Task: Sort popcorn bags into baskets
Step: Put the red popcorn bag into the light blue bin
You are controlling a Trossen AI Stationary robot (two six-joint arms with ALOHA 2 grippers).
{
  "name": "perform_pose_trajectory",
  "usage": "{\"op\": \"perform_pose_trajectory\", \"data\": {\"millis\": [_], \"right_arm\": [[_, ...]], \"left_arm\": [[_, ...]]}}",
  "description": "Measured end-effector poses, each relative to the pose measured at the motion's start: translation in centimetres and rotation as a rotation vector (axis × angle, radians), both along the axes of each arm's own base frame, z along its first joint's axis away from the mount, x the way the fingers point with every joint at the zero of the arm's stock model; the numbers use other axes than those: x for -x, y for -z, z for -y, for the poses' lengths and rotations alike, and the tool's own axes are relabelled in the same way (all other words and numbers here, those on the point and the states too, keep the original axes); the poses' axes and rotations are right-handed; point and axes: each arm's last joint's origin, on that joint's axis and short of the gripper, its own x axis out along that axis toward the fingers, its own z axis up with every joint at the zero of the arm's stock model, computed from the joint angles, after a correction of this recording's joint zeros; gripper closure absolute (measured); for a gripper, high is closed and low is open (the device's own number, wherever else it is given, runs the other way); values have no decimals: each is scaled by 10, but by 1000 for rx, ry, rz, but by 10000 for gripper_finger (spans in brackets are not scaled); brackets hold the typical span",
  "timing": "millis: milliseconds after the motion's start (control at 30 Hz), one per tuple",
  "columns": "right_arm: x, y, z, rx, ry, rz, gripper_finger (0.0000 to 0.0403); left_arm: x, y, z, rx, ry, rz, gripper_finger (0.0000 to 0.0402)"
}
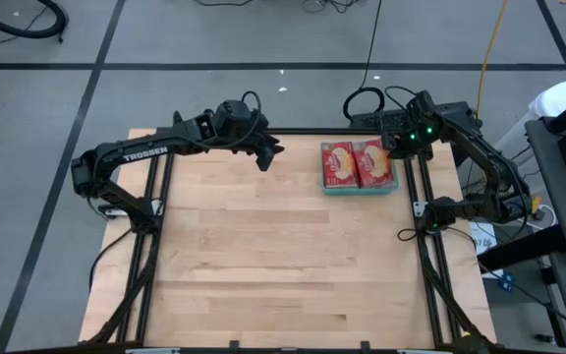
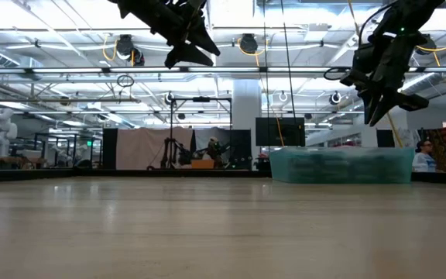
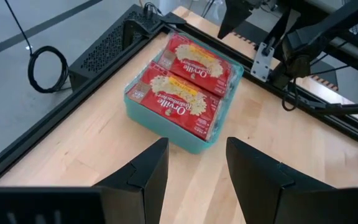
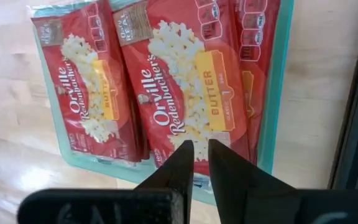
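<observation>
Right wrist view shows the right gripper (image 4: 196, 163), fingers nearly together and empty, above slick, light, floppy popcorn bags (image 4: 185, 81) stacked in the basket (image 4: 272, 112), best pinched at a flat edge, while the left gripper (image 3: 194, 171) hangs apart nearby.

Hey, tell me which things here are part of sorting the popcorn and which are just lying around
Part of the job:
- popcorn bags, two stacks side by side
- teal basket holding them
- right end effector, hovering above the bags

Just lying about:
- coiled black cable on the floor
- black box beyond the table edge
</observation>
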Motion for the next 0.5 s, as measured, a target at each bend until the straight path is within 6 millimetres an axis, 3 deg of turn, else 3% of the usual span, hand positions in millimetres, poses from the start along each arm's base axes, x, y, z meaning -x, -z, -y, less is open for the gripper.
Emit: {"op": "perform_pose_trajectory", "data": {"millis": [133,300,500], "right_arm": [[-8,-5,0,58,2,37,360],[-35,-7,4,136,-38,125,360],[-56,11,10,127,-80,24,370]], "left_arm": [[0,0,0,3,-2,1,236],[0,0,0,-4,2,0,236],[0,0,-1,-9,3,-2,236]]}}
